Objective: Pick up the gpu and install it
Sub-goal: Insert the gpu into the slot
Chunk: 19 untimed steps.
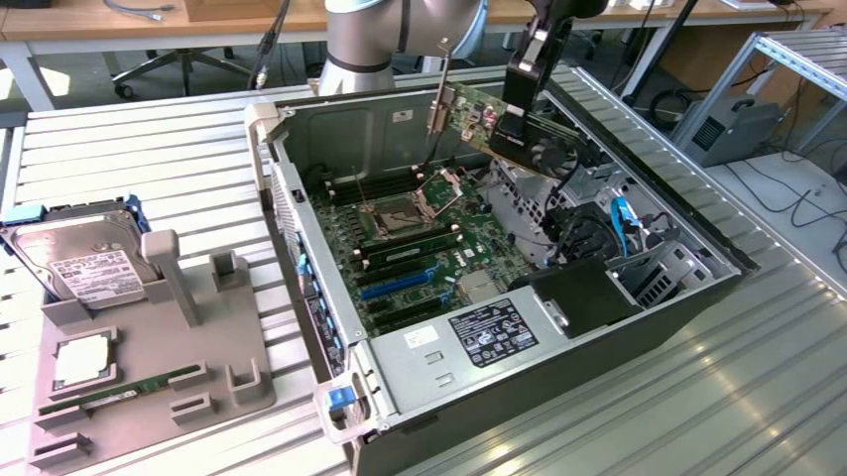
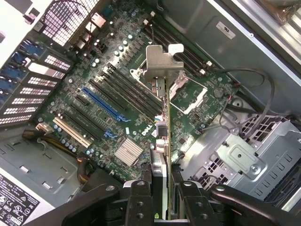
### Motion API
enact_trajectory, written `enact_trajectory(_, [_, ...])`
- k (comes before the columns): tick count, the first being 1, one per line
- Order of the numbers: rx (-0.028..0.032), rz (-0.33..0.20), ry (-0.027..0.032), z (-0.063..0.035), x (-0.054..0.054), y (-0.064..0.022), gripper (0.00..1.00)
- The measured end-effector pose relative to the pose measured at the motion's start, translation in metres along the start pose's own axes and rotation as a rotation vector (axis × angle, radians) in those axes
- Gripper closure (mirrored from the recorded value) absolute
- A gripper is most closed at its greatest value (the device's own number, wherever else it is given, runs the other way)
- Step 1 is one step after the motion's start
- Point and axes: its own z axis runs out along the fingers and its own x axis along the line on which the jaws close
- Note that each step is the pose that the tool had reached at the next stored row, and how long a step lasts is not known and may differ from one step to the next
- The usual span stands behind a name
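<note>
The slatted metal bench (image 1: 741, 397) carried an open computer case (image 1: 357, 129) across the middle of the exterior view, its motherboard (image 1: 397, 248) facing up. At lower left sat a grey holder (image 1: 139, 421), a hard drive (image 1: 82, 260) at its upper end and a RAM stick (image 1: 119, 390) lying on it. The gpu (image 1: 479, 117) hung above the case at upper centre, bracket toward the exterior view's left, clear of the motherboard. The hand (image 1: 519, 94) was clamped on the gpu, whose edge ran between the fingers (image 2: 138, 202) in the wrist view.
</note>
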Motion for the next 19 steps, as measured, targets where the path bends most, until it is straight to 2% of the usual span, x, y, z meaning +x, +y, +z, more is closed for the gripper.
enact_trajectory(19, [-0.0017, -0.067, -0.0004, 0.0001, 0.0000, 0.0000, 0.73])
